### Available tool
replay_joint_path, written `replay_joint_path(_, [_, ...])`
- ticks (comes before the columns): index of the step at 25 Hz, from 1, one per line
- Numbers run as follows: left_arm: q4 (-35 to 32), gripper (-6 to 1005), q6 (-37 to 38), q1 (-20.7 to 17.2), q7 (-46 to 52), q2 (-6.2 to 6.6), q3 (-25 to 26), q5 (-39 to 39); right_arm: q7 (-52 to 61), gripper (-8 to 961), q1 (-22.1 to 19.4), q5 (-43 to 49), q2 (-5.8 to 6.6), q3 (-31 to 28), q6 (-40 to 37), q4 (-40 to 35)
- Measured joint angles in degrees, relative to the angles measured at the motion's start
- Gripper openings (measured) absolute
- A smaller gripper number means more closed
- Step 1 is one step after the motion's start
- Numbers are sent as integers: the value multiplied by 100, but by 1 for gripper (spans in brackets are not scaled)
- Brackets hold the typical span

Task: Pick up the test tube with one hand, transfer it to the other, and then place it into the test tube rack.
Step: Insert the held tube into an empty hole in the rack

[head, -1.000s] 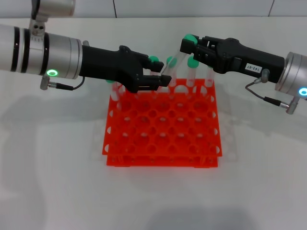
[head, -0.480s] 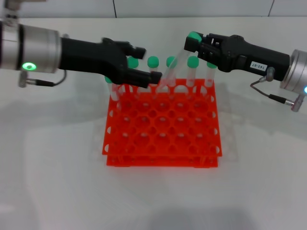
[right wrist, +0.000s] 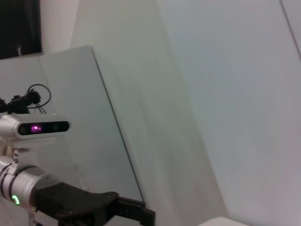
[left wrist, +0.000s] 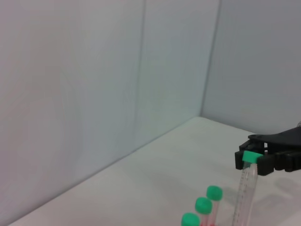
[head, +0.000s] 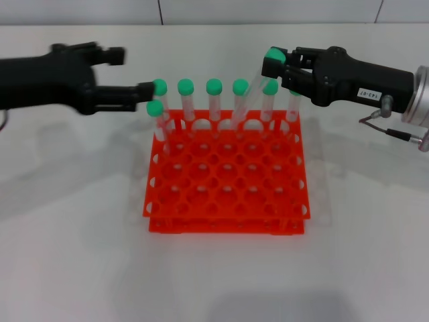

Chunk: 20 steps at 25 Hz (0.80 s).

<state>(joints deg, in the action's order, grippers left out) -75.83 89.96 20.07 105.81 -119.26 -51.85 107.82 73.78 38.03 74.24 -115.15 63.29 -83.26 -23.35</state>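
Head view, left to right: left gripper (head: 131, 75) spread, empty, beside rack (head: 226, 176). Right gripper (head: 287, 66) pinches test tube (head: 253, 88) by its cap, tilted over back row. Handover looks done; next, straighten and lower into free hole.

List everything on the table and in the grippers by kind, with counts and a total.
Green-capped test tubes: 8 (7 standing along the rack's far and left edges, one cap hidden behind the right gripper; 1 tilted test tube held in it)
Orange-red test tube rack: 1
Black grippers: 2 (the left gripper is open, beside the rack)
Total: 11
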Motion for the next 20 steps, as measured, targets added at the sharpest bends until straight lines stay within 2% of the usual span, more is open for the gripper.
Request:
replay_joint_path(4, [-194, 893, -19, -649, -267, 1, 5, -350, 55, 250, 45, 197, 9, 31, 24, -175])
replay_joint_path(9, [9, 892, -27, -1261, -821, -11, 26, -744, 56, 251, 178, 301, 25, 96, 43, -257])
replay_joint_path(15, [610, 892, -1, -1664, -1646, -19, 121, -1153, 205, 251, 348, 514, 43, 141, 54, -376])
replay_joint_path(20, [1323, 891, 63, -1750, -2204, 0, 499, -1318, 301, 252, 483, 745, 5, 167, 168, -535])
